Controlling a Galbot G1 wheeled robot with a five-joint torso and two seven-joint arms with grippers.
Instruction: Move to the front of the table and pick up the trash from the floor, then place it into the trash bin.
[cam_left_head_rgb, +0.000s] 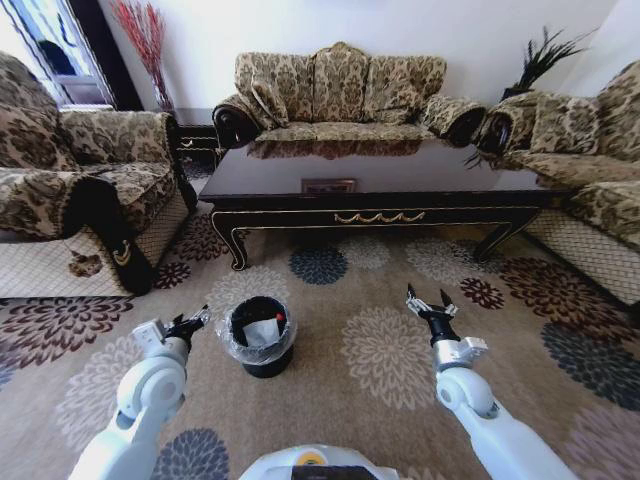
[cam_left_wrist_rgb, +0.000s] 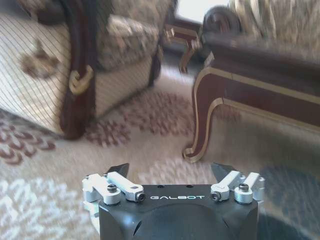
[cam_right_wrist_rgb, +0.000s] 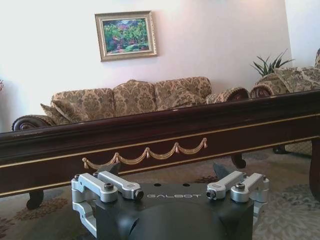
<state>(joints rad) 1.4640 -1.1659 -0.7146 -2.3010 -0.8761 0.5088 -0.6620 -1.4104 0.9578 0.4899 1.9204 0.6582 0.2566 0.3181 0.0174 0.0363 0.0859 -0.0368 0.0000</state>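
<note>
Beside the black trash bin, white paper inside.

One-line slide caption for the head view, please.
Both grippers, left and right, hang open and empty above the floral carpet, the lined trash bin between them, before the dark coffee table.

A home living room: patterned sofas and armchairs ring a glossy dark coffee table on a floral carpet; a framed painting hangs on the wall; potted plants stand in the corners.
</note>
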